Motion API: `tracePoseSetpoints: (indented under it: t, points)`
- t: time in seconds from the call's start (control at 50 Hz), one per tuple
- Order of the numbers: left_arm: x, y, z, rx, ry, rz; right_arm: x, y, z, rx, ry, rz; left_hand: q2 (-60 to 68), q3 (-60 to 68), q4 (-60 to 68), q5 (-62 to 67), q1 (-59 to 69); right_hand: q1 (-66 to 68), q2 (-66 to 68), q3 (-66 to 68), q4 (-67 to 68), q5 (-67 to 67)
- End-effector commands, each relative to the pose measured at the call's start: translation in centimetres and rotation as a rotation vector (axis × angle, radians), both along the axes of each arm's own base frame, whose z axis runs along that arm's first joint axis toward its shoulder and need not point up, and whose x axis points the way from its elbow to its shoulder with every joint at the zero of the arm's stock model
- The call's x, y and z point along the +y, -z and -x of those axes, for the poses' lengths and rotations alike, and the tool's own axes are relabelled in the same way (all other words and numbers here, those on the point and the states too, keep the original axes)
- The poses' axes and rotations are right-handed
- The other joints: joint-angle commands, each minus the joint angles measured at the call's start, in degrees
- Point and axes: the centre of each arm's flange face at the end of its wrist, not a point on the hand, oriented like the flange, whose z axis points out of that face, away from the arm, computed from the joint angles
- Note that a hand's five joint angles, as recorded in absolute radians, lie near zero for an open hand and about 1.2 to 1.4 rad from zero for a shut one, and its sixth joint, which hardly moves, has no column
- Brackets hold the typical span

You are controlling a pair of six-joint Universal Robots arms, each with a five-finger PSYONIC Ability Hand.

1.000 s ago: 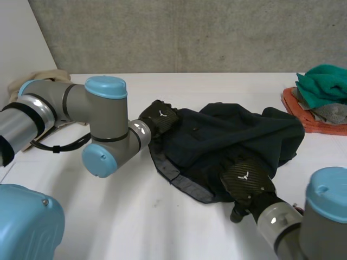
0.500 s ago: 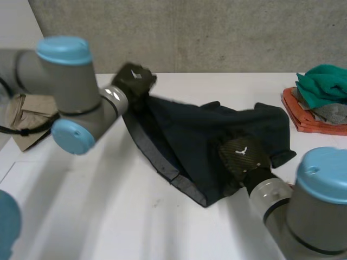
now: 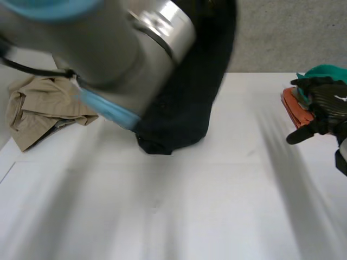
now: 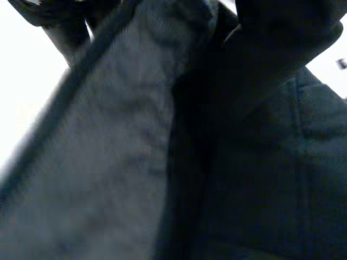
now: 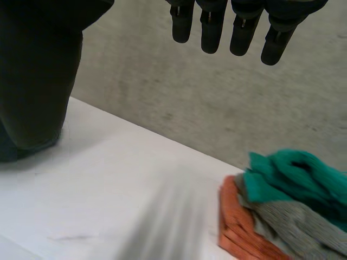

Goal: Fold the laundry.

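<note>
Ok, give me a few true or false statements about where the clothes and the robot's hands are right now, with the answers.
1. The dark garment lies spread flat on the table. False: it hangs down next to the raised left arm, and only its lower end reaches the table.
2. The right hand is open and holds nothing. True.
3. The beige cloth is neatly folded. False: it lies crumpled on the table, on the left arm's side.
4. In the pile near the right hand, a teal cloth lies on top of a grey cloth and an orange cloth. True.
</note>
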Motion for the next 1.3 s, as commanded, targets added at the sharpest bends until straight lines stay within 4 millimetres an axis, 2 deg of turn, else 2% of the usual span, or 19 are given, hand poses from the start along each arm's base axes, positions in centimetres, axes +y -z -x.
tracePoseSetpoints:
  t: [0.02, 0.06, 0.08, 0.16, 0.22, 0.3, 0.38, 0.52, 0.58, 0.66, 0.7, 0.72, 0.8, 0.9, 0.94, 1.02, 1.04, 1.18, 1.3]
  points:
    - [5.0, 10.0, 4.6, -0.207, 0.172, -0.176, -1.4, 1.3, 2.2, -0.003, 0.079, -0.042, 4.8, 5.5, 4.8, 6.2, 7.5, -2.5, -1.8, -1.8, -2.0, -2.8]
    - [5.8, 11.4, 5.0, -0.236, 0.196, -0.204, -1.8, 1.6, 2.6, 0.000, 0.091, -0.049, -13.2, -12.4, -13.2, -11.7, -10.5, -2.5, -1.8, -1.8, -2.0, -2.8]
    - [6.9, 12.0, 5.3, -0.252, 0.229, -0.219, -2.1, 1.9, 2.9, 0.006, 0.101, -0.057, -33.9, -33.2, -33.9, -32.5, -31.2, -2.5, -1.8, -1.8, -2.0, -2.8]
    - [8.6, 11.0, 5.2, -0.250, 0.298, -0.212, -2.6, 2.5, 3.0, 0.028, 0.099, -0.072, -55.5, -54.7, -55.5, -54.0, -52.8, -2.5, -1.8, -1.8, -2.0, -2.8]
    - [8.2, 9.3, 4.5, -0.232, 0.298, -0.185, -2.7, 2.8, 2.8, 0.048, 0.089, -0.080, -56.2, -55.4, -56.2, -54.7, -53.5, -2.5, -1.8, -1.8, -2.0, -2.8]
    - [5.3, 6.0, 2.1, -0.193, 0.211, -0.144, -2.1, 2.8, 1.9, 0.074, 0.041, -0.104, -56.0, -55.2, -56.0, -54.6, -53.3, -2.5, -1.8, -1.8, -2.0, -2.8]
    - [2.6, 4.0, -0.9, -0.179, 0.107, -0.150, -0.7, 2.8, 0.9, 0.098, -0.004, -0.141, -56.0, -55.2, -56.0, -54.6, -53.3, -2.5, -1.8, -1.8, -2.0, -2.8]
    - [-1.2, 3.7, -6.0, -0.229, -0.031, -0.207, 2.3, 2.3, -1.0, 0.153, -0.103, -0.189, -55.2, -54.4, -55.2, -53.7, -52.5, -2.5, -1.8, -1.8, -2.0, -2.8]
    - [-3.8, 5.4, -7.3, -0.273, -0.075, -0.206, 4.6, 3.3, -1.8, 0.187, -0.159, -0.279, -54.0, -53.2, -54.0, -52.5, -51.3, -2.5, -1.8, -1.8, -2.0, -2.8]
    - [-7.9, 10.5, -8.1, -0.407, -0.137, -0.199, 8.1, 5.8, -3.0, 0.236, -0.247, -0.405, -53.8, -53.1, -53.8, -52.4, -51.1, -2.5, -1.8, -1.8, -2.0, -2.8]
    - [-8.9, 12.2, -8.1, -0.454, -0.154, -0.201, 8.8, 6.5, -3.3, 0.251, -0.268, -0.400, -53.8, -53.1, -53.8, -52.4, -51.1, -2.5, -1.8, -1.8, -2.0, -2.8]
    - [-9.8, 14.1, -8.2, -0.502, -0.166, -0.210, 9.1, 7.2, -3.5, 0.261, -0.275, -0.389, -53.8, -53.1, -53.8, -52.4, -51.1, -2.5, -1.8, -1.8, -2.0, -2.8]
    - [-10.7, 18.2, -8.0, -0.615, -0.168, -0.248, 9.1, 8.7, -3.9, 0.281, -0.264, -0.319, -53.3, -52.5, -53.3, -51.9, -50.6, -2.5, -1.8, -1.8, -2.0, -2.8]
    - [-10.4, 21.6, -7.4, -0.713, -0.135, -0.284, 8.8, 10.2, -4.1, 0.318, -0.242, -0.284, -52.7, -51.9, -52.7, -51.2, -49.9, -2.5, -1.8, -1.8, -2.0, -2.8]
    - [-10.1, 22.1, -7.3, -0.740, -0.126, -0.290, 8.6, 10.6, -4.0, 0.336, -0.226, -0.279, -45.8, -45.0, -45.8, -44.3, -43.1, -1.2, -0.5, -0.5, -0.7, -1.5]
    - [-9.5, 22.1, -7.2, -0.772, -0.123, -0.293, 7.2, 11.1, -3.8, 0.379, -0.185, -0.233, 2.1, 2.9, 2.1, 3.5, 4.8, 58.3, 59.0, 58.9, 58.7, 58.0]
    - [-9.3, 21.4, -7.1, -0.766, -0.136, -0.284, 6.1, 11.2, -3.7, 0.388, -0.168, -0.195, 11.3, 12.1, 11.3, 12.8, 14.1, 67.4, 68.1, 68.1, 67.9, 67.2]
    - [-8.8, 16.9, -8.1, -0.720, -0.249, -0.285, 1.2, 9.1, -4.0, 0.408, -0.118, 0.007, 11.4, 12.2, 11.4, 12.9, 14.1, 67.5, 68.2, 68.2, 68.0, 67.2]
    - [-5.8, 11.5, -9.5, -0.582, -0.286, -0.333, -5.7, 4.4, -5.2, 0.326, -0.074, 0.317, 11.4, 12.2, 11.4, 12.9, 14.1, 67.5, 68.2, 68.2, 68.0, 67.2]
